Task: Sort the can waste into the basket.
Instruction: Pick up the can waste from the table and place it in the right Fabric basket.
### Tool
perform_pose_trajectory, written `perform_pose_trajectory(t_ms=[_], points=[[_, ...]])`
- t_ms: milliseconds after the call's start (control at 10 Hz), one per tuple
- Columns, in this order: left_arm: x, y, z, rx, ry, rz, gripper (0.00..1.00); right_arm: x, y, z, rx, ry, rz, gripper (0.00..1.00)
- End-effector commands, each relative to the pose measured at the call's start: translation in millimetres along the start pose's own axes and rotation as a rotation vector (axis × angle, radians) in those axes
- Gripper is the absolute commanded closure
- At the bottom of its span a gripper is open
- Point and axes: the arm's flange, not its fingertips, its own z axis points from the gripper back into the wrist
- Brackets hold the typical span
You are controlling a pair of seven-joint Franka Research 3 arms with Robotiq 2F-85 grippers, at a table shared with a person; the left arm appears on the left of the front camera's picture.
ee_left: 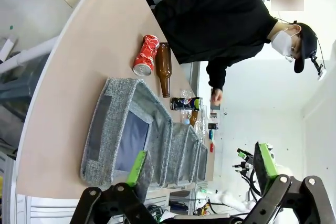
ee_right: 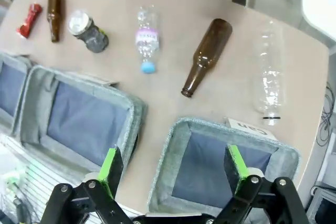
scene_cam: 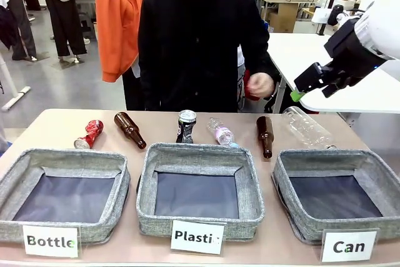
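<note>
A black-and-blue can (scene_cam: 185, 125) with a silver top stands behind the middle basket; it is also in the right wrist view (ee_right: 89, 31) and the left wrist view (ee_left: 185, 103). A crushed red-and-white can (scene_cam: 89, 134) lies at the far left of the table (ee_right: 29, 20) (ee_left: 146, 55). The grey felt basket (scene_cam: 300, 223) with the "Can" card (scene_cam: 348, 246) is at the front right and holds nothing. My right gripper (scene_cam: 301, 92) hangs open high above the table's right end, over that basket. My left gripper (ee_left: 202, 163) is open, off the table's left end.
Baskets labelled "Bottle" (scene_cam: 12, 179) and "Plastic" (scene_cam: 147, 173) sit left and middle. Two brown glass bottles (scene_cam: 130, 130) (scene_cam: 265, 136), a small plastic bottle (scene_cam: 220, 132) and a large clear one (scene_cam: 306, 127) lie behind the baskets. A person in black (scene_cam: 194, 42) stands at the far edge.
</note>
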Motion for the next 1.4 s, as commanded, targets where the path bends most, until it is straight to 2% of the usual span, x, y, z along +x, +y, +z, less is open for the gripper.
perform_pose_trajectory(t_ms=[0, 100, 200, 300, 400, 500, 600, 800, 900, 1200, 1300], points=[[0, -1, 1, -0.017, 0.0, -0.021, 0.0, 15, 5, -14, -0.063, 0.074, 0.04, 0.0], [0, -1, 1, -0.017, 0.0, -0.021, 0.0, 24, 5, -25, -0.021, 0.073, 0.035, 0.0], [0, -1, 1, -0.017, 0.0, -0.021, 0.0, 14, -25, -4, -0.016, 0.052, -0.042, 0.0], [0, -1, 1, -0.017, 0.0, -0.021, 0.0, -16, -69, 34, 0.015, 0.064, -0.145, 0.0], [0, -1, 1, -0.017, 0.0, -0.021, 0.0, -60, -107, 68, 0.086, -0.023, -0.224, 0.0], [0, -1, 1, -0.017, 0.0, -0.021, 0.0, -107, -133, 84, 0.143, 0.015, -0.301, 0.0], [0, -1, 1, -0.017, 0.0, -0.021, 0.0, -138, -148, 85, 0.168, 0.017, -0.343, 0.0], [0, -1, 1, -0.017, 0.0, -0.021, 0.0, -177, -164, 80, 0.2, -0.031, -0.463, 0.0], [0, -1, 1, -0.017, 0.0, -0.021, 0.0, -187, -167, 75, 0.222, -0.059, -0.499, 0.0], [0, -1, 1, -0.017, 0.0, -0.021, 0.0, -178, -171, 65, 0.216, -0.109, -0.56, 0.0], [0, -1, 1, -0.017, 0.0, -0.021, 0.0, -173, -190, 98, 0.22, -0.056, -0.523, 0.0]])
